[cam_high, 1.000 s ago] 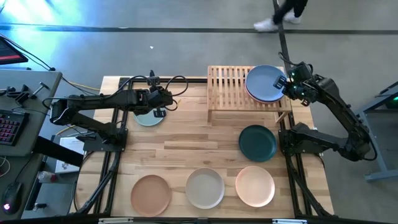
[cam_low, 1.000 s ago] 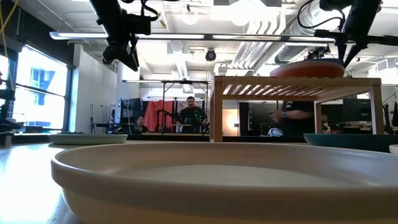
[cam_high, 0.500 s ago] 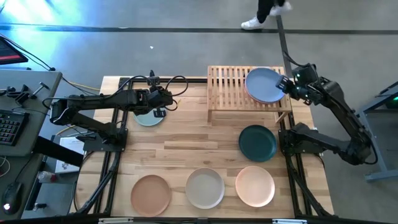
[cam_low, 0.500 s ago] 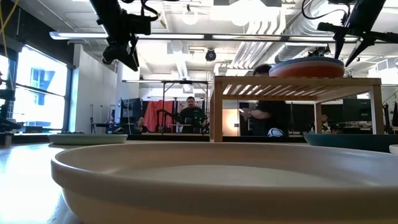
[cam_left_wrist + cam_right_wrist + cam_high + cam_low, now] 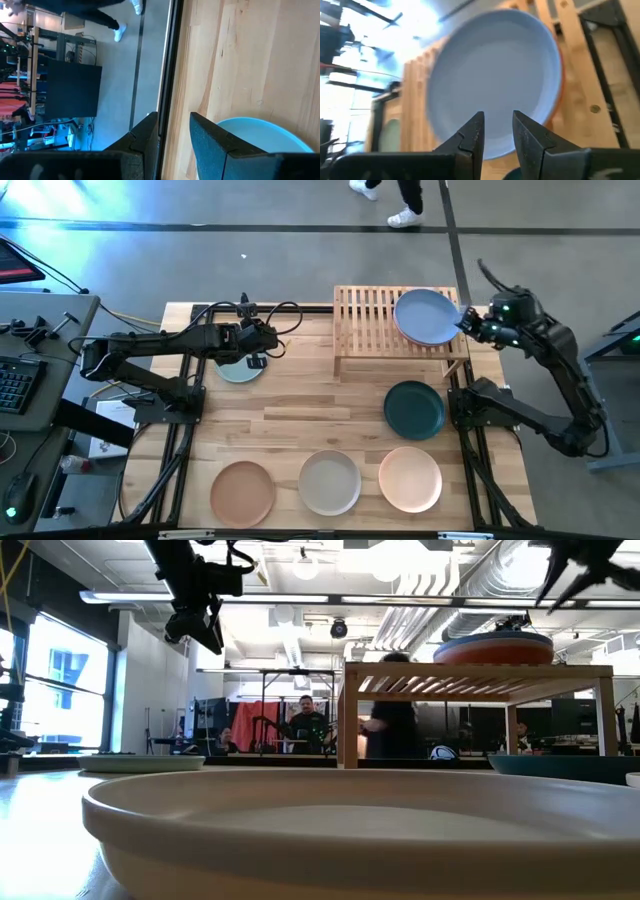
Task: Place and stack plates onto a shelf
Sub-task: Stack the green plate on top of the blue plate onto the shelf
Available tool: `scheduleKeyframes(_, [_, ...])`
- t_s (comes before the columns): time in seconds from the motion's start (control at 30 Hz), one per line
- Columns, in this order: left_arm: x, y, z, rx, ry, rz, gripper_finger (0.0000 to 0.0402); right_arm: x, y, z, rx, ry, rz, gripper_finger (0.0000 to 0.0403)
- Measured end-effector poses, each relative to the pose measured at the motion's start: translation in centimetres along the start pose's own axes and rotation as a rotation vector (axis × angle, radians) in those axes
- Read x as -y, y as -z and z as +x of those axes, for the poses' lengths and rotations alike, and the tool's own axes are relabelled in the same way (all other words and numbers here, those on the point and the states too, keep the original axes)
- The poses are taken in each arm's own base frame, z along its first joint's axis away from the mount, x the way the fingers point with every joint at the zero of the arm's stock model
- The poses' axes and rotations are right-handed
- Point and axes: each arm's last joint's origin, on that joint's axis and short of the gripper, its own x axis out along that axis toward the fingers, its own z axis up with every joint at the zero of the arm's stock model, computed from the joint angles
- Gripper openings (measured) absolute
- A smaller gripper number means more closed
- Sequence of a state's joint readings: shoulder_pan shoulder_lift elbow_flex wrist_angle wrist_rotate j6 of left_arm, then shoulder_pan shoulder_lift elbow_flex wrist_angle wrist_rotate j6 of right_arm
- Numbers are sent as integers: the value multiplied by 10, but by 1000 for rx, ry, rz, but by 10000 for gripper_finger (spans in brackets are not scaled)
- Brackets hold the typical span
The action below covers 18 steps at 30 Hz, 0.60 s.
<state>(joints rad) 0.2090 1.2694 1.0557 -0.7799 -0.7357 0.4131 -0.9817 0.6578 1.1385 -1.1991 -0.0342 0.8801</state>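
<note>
The right gripper (image 5: pixel 468 322) has released the blue plate (image 5: pixel 426 314) and risen above its rim, jaws parted. The blue plate now lies free atop the red-orange plate (image 5: pixel 494 650). A person (image 5: pixel 390 720) behind has walked leftward.

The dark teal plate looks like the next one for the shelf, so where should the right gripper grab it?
Probably by the rim. The dark teal plate lies flat on the table, so only its raised edge offers a pinch. Its right edge faces the right gripper, and no other plate touches it.
</note>
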Motion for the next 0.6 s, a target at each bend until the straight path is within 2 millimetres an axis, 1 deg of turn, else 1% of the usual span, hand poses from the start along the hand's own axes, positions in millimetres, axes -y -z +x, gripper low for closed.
scheduleKeyframes(0.17, [0,0,0,0,0,0,102,-10,-5,-27,45,-114,-30,80])
scheduleKeyframes(0.33, [0,0,0,0,0,0,102,-23,-12,-49,90,-292,-79,80])
scheduleKeyframes(0.43, [0,0,0,0,0,0,102,-31,-16,-57,105,-398,-98,80])
scheduleKeyframes(0.6, [0,0,0,0,0,0,102,-37,-17,-60,59,-513,-120,81])
